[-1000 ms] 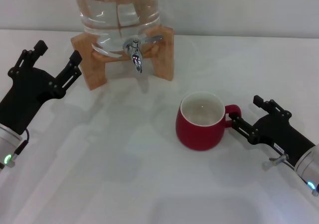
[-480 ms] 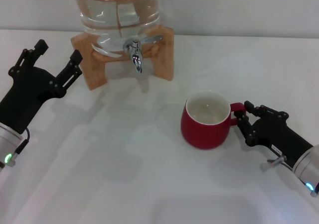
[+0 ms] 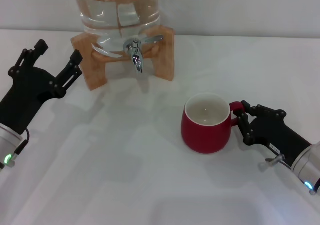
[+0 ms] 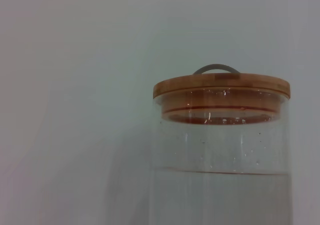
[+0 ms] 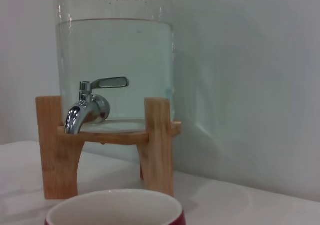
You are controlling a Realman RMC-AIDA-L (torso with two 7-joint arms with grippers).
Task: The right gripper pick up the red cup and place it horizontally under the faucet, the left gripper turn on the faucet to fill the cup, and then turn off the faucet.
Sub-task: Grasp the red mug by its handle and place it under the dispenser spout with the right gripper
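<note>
Head camera looks forward and down over the white table [image 3: 125,185], both arms at the frame's sides. Left wrist camera faces level at the jar's wooden lid [image 4: 221,85], close. Right wrist camera sits low near the table, facing the faucet [image 5: 87,107]. All views share the glass jar [image 3: 117,15].

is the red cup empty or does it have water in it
Empty: the red cup stands upright and its cream inside shows dry to the bottom in the head view.

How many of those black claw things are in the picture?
2. The left gripper hangs open over the table, beside the wooden stand. The right gripper is closed on the red cup handle.
</note>
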